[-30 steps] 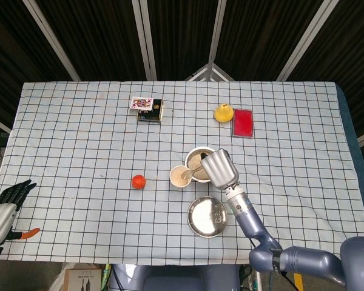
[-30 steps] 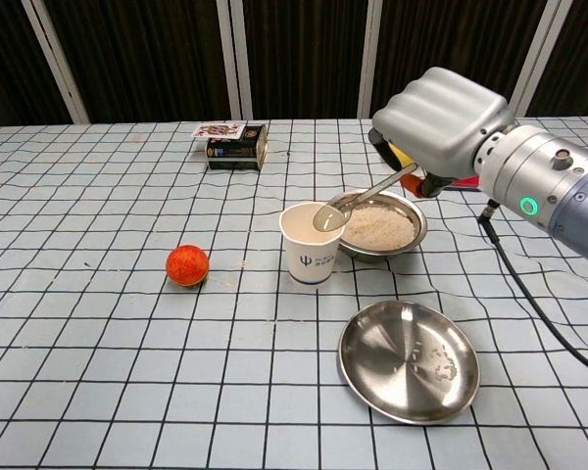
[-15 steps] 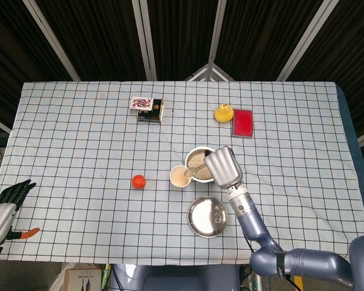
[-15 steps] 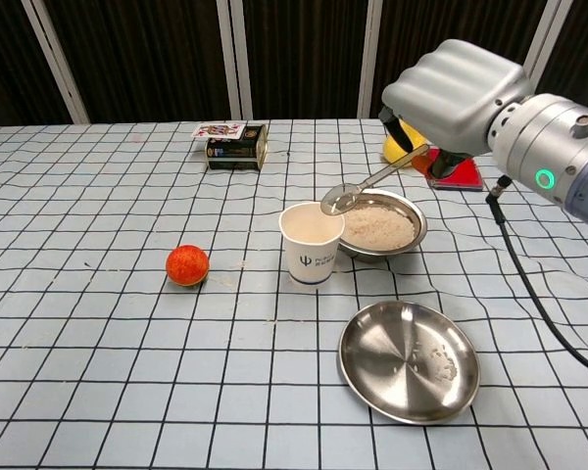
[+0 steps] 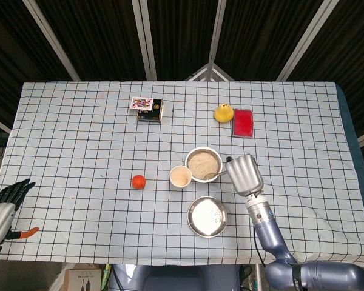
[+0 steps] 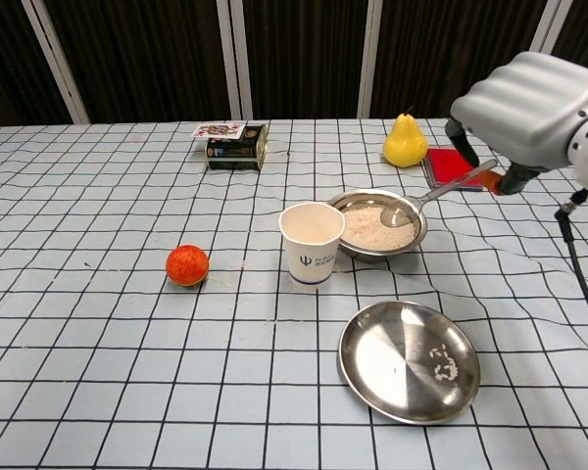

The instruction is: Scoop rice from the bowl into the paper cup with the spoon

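Observation:
A steel bowl of rice [image 5: 203, 163] [image 6: 377, 224] sits mid-table, with a white paper cup [image 5: 181, 176] [image 6: 312, 243] just to its left holding some rice. My right hand [image 5: 243, 174] [image 6: 529, 105] grips a metal spoon [image 6: 421, 201] by its handle, to the right of the bowl. The spoon's scoop [image 5: 210, 176] hangs over the bowl's right rim, tilted down. My left hand [image 5: 5, 208] lies off the table's front left corner, with its fingers apart and nothing in them.
An empty steel plate [image 5: 207, 216] [image 6: 409, 360] with a few rice grains lies in front of the bowl. An orange ball [image 6: 187, 265] sits left of the cup. A card box [image 6: 235, 146], a yellow pear [image 6: 404, 142] and a red card [image 5: 243, 122] stand further back.
My right hand has carried the spoon from above the cup rightward across the bowl to its right rim. The left hand has not moved.

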